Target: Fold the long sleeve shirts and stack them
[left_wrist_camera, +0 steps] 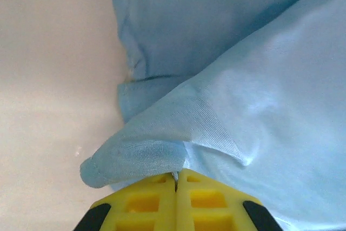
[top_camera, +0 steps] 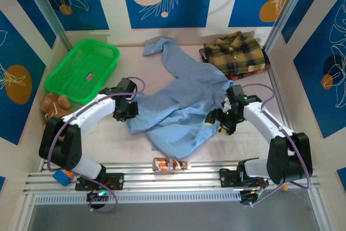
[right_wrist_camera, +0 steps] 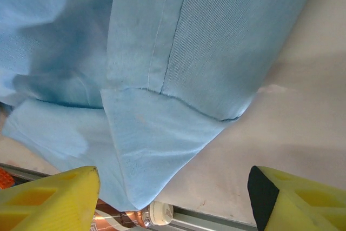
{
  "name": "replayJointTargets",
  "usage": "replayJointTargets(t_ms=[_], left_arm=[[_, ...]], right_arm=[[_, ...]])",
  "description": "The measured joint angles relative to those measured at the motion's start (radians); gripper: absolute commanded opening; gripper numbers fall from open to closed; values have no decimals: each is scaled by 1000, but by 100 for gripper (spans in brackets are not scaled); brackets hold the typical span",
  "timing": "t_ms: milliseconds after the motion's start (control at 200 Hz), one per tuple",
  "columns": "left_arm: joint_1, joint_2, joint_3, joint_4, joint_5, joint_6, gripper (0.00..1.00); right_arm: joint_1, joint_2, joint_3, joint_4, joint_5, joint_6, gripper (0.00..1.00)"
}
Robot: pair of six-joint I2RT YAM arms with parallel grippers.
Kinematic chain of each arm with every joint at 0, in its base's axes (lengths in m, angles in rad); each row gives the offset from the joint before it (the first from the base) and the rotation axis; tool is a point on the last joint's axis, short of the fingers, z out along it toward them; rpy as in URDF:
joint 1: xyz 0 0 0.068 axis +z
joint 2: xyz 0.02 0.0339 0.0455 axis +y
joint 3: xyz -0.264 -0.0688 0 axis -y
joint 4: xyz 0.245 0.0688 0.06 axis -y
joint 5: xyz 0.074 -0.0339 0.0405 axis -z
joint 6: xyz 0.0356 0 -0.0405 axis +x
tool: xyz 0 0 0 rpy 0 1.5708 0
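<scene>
Top view: the light blue shirt [top_camera: 184, 101] lies rumpled mid-table, and the plaid flannel shirt [top_camera: 234, 53] sits folded at far right.
Left wrist: the left gripper [left_wrist_camera: 175, 179] is clamped on the light blue shirt's edge.
Right wrist: the right gripper [right_wrist_camera: 174, 179] is spread apart over its hem.

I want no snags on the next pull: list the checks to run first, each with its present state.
1. Left gripper shut on the edge of the light blue shirt: ok.
2. Right gripper gripping cloth: not ok, open above a corner of that shirt.
3. The light blue shirt lies flat: not ok, rumpled, one sleeve trailing toward the far side.
4. Plaid shirt folded, far right: ok.
5. Small brown bottle at the near edge, clear of the hem: cannot tell.
</scene>
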Motion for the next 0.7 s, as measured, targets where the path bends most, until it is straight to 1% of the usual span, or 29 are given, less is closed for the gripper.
replayJointTargets(t_ms=[120,225,265,300,330,335,340,350,355,380,405,435,480,555,700], left_arm=[[0,-35,123,-35,-5,29,2],[5,-24,230,-69,-8,58,2],[9,-12,275,-87,-9,71,2],[14,4,326,-101,-10,85,2],[18,17,363,-114,-11,95,2],[19,20,371,-116,-11,97,2],[20,24,379,-117,-11,100,2],[21,26,389,-120,-11,102,2],[23,31,399,-123,-11,105,2],[26,43,428,-128,-11,114,2],[35,66,484,-140,-11,126,2],[42,81,519,-146,-10,135,3],[59,119,600,-156,-10,156,3],[88,178,723,-189,-9,189,3],[139,298,965,-233,0,247,4]], right_arm=[[72,29,-4,34,9,50,72],[119,66,-4,59,25,86,68],[131,87,-4,69,34,98,62],[140,104,-4,77,42,111,52],[145,119,-5,86,50,124,41],[146,124,-5,89,53,120,37],[146,124,-5,89,53,120,37],[148,133,-5,93,59,126,34],[149,137,-5,96,61,131,31],[151,149,-5,100,66,133,26],[152,167,-5,108,76,141,19],[152,183,-5,114,88,150,16],[151,208,-5,119,107,155,9],[153,220,-3,116,132,162,0],[152,195,10,94,173,156,0]])
